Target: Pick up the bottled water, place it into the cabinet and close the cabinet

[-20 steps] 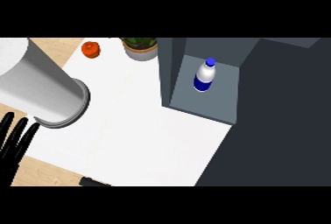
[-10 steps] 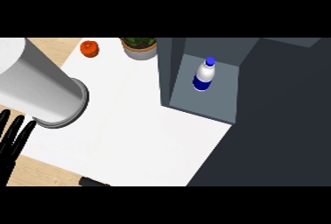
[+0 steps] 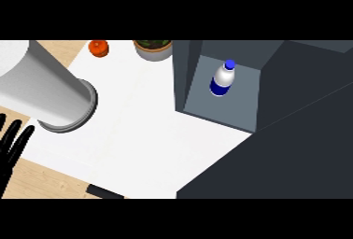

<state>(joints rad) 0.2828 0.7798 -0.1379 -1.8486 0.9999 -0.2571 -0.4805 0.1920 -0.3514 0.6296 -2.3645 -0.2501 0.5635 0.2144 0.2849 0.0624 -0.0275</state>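
Standing: bottled water (image 3: 221, 79), upright inside open cabinet (image 3: 228, 107)
Appearance: white body, blue label, blue cap
Left hand (image 3: 12, 144): fingers straight, spread

One bottle (image 3: 222, 78), one cabinet (image 3: 228, 107), one potted plant (image 3: 154, 48), one large grey-white cylinder, one orange fruit (image 3: 99, 48) and one hand (image 3: 11, 147) are seen.

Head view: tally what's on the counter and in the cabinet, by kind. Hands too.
Bottled water, upright inside the open cabinet: 1
Orange round item at the counter's back edge: 1
Potted plant: 1
Left hand, fingers straight, at the view's left edge: 1
Right hand: 0 in view
Large grey-white cylinder: 1
Total: 5, not counting the cabinet
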